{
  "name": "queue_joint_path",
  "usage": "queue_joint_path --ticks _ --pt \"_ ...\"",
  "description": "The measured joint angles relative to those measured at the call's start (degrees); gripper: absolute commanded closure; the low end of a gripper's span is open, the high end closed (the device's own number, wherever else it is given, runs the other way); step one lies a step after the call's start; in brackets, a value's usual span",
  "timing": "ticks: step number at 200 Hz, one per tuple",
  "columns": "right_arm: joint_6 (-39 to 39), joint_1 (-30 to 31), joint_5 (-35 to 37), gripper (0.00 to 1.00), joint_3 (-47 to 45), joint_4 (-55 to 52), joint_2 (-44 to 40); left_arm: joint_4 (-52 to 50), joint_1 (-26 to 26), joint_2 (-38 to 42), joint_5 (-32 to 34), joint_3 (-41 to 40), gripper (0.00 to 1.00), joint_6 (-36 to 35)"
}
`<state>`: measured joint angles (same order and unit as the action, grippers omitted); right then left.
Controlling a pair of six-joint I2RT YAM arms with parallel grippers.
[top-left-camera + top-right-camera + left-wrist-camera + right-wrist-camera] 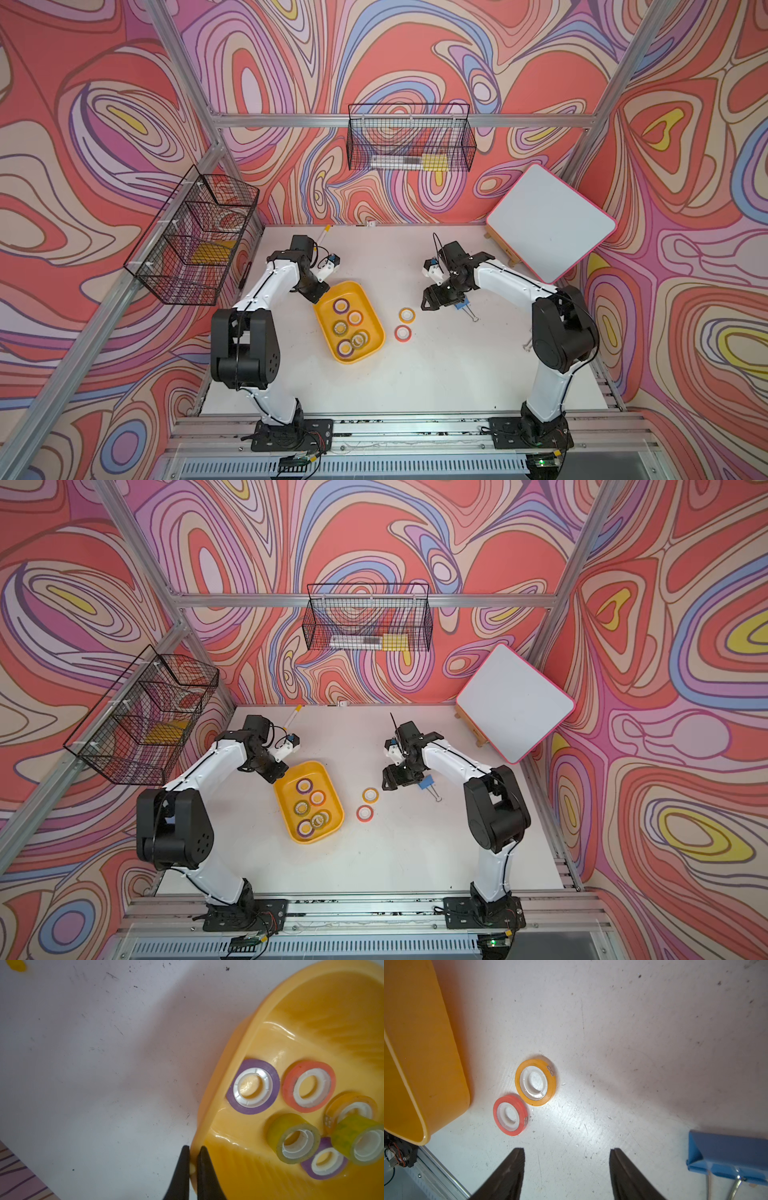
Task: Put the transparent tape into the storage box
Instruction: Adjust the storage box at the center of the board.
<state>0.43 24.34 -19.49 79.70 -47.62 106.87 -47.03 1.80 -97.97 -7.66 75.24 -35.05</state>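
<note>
The left hand (193, 1159) is clamped on the rim of the storage box (355, 295), holding it steady. Six rolls of transparent tape (274, 1086) already lie inside. Just right of the box, a yellow roll (538, 1101) and a red-orange roll (511, 1131) lie flat on the worktop (633, 1043). Farther right, the right hand (566, 1153) hangs spread and empty beside a blue binder clip (724, 1153). The step in hand looks like fetching these last two. The next move calls for straddling one roll without nudging its neighbour.
</note>
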Motion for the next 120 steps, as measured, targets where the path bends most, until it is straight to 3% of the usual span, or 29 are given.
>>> queue_joint_path --ticks 81,91,113,120 --pt "0.1 0.0 -0.1 0.33 -1.1 0.1 -0.8 -3.3 2.5 -2.1 -3.7 -0.7 1.0 -8.9" --pt "0.2 0.0 -0.2 0.33 -1.1 0.0 -0.8 -3.2 2.8 -2.1 -3.5 -0.9 0.75 -9.2" --pt "0.5 0.0 -0.3 0.3 -1.1 0.1 -0.8 -2.8 3.3 -2.0 -2.3 -1.2 0.43 -9.3" --pt "0.8 0.0 -0.3 0.2 -1.1 0.0 -0.8 -2.5 3.4 -2.0 -2.0 -1.2 0.32 -9.2"
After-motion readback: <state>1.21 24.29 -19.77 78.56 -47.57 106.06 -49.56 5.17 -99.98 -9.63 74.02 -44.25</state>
